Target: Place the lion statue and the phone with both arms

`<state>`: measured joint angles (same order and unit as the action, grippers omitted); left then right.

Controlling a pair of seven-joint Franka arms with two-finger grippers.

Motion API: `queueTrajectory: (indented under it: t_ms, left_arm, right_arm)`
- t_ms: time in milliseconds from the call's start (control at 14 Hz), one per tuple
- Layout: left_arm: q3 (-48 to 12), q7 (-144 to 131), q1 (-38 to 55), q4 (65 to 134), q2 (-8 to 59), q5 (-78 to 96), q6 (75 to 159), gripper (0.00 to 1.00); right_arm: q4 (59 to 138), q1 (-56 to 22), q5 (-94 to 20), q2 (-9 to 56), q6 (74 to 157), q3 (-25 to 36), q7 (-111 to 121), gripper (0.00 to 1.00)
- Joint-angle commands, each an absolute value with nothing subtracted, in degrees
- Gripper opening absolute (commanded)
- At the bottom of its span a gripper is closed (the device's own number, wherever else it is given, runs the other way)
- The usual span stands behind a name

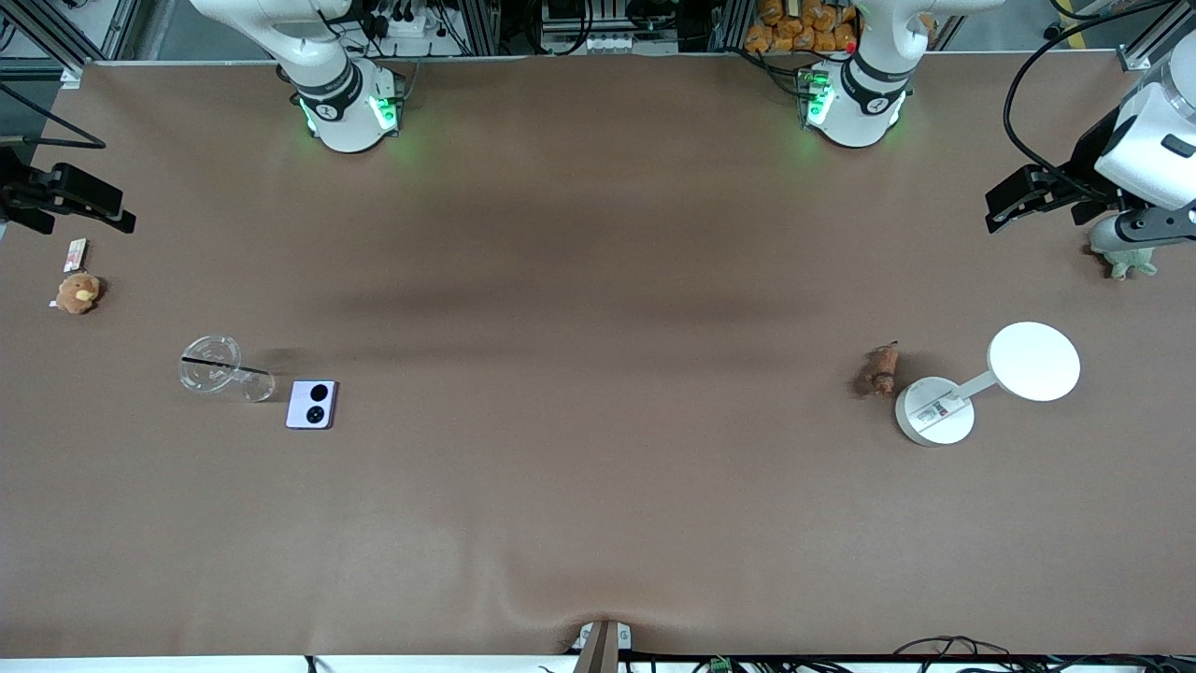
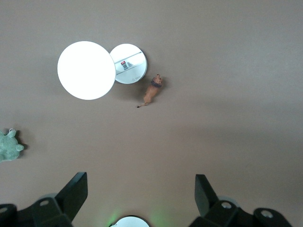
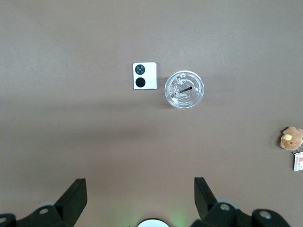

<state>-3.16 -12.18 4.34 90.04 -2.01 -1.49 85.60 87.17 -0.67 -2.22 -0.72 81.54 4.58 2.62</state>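
Note:
The lion statue (image 1: 882,369), small and reddish-brown, lies on the table toward the left arm's end, beside a white stand; it also shows in the left wrist view (image 2: 152,90). The lavender phone (image 1: 311,404) lies flat toward the right arm's end, beside a clear cup, and shows in the right wrist view (image 3: 144,75). My left gripper (image 1: 1004,210) (image 2: 141,184) is open and empty, high over the left arm's end of the table. My right gripper (image 1: 112,210) (image 3: 140,187) is open and empty, high over the right arm's end.
A white stand with a round base (image 1: 934,411) and a round disc (image 1: 1033,361) sits beside the lion. A clear lidded cup (image 1: 220,367) stands beside the phone. A brown plush (image 1: 78,293) and a small card (image 1: 76,253) lie under the right gripper. A green plush (image 1: 1126,257) lies under the left arm.

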Motion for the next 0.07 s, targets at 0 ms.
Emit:
queueTrajectory:
  t_ms: [0]
  left_arm:
    - [-3.4, -11.0, 4.0, 90.2, -2.9, -2.5, 85.7, 1.00]
  right_arm:
    - [85.6, -0.1, -2.3, 0.1, 80.9, 4.1, 2.8, 1.00]
